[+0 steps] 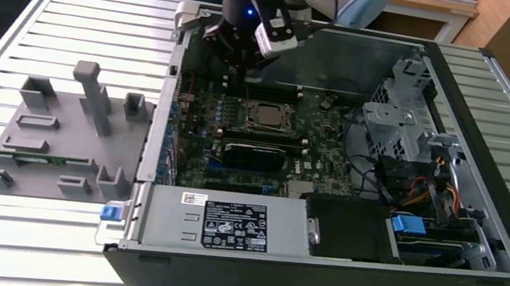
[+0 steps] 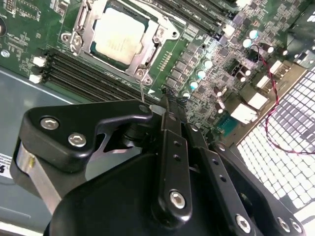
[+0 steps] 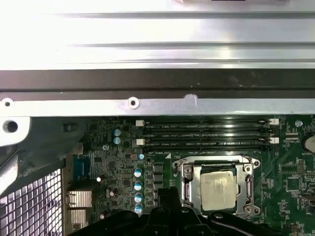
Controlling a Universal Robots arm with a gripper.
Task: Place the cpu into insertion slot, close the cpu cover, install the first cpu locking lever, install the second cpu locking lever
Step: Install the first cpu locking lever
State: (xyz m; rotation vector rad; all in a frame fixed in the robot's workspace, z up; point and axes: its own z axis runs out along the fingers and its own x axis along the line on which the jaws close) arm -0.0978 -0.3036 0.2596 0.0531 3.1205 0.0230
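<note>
Second wrist view: cpu [image 2: 119, 34] under cpu cover [image 2: 147, 61]

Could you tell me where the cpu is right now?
The cpu sits in the insertion slot on the green board, framed by the cpu cover, beside the long black memory slots in both wrist views.

cpu [image 2: 118, 35]: 1 | cpu cover [image 2: 81, 30]: 1 | insertion slot [image 3: 216, 189]: 1 | memory slots [image 3: 206, 133]: 4 above socket | blue-topped capacitors [image 3: 138, 191]: 7 | computer case [image 1: 489, 229]: 1 | grey fixture [image 1: 59, 137]: 1

Silvery-grey cpu [image 2: 118, 35]; silver cpu cover [image 2: 81, 27]; green circuit board [image 3: 290, 187]; black gripper [image 2: 156, 109].
</note>
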